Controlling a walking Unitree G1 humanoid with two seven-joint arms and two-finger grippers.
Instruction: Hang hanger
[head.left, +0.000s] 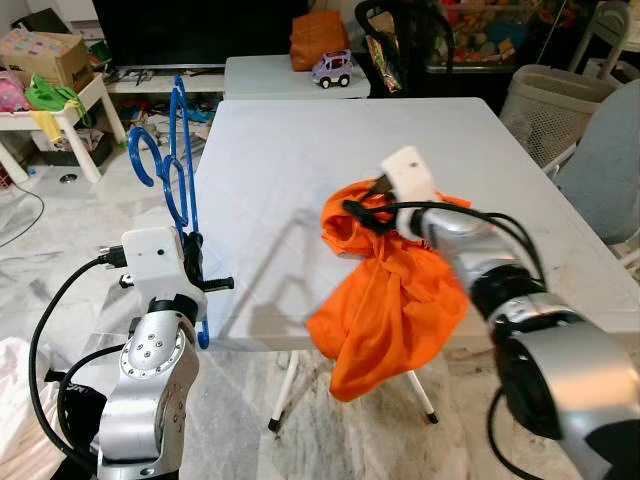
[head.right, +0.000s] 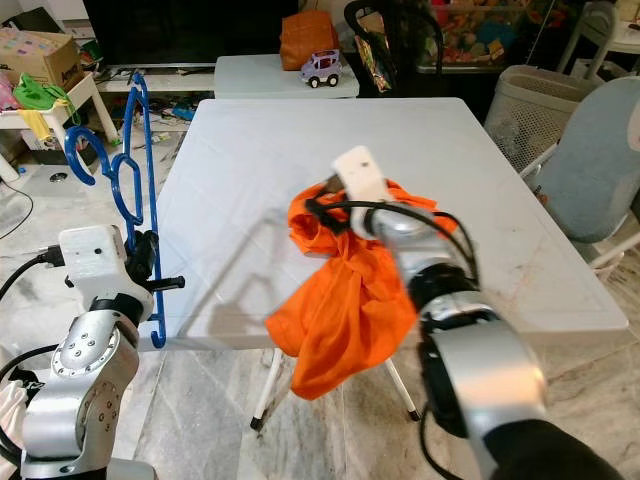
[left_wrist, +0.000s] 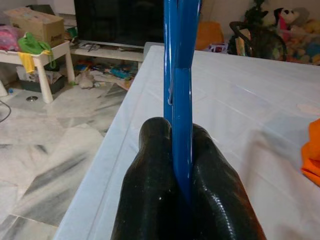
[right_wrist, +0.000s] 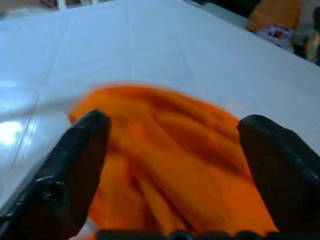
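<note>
Left gripper (left_wrist: 182, 165) clamps upright blue hanger (head.left: 172, 165); right gripper (right_wrist: 172, 137) spread over orange cloth (head.left: 385, 300).

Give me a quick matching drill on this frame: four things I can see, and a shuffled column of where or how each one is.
Things:
1. blue hanger
2. orange garment
3. toy car
4. right end effector

Places or states:
A. on the small far table
B. open, fingers spread over the orange cloth
C. clamped upright in the left end effector
D. in the air, clear of the white table

Pairs: 1-C, 2-D, 3-A, 4-B
</note>
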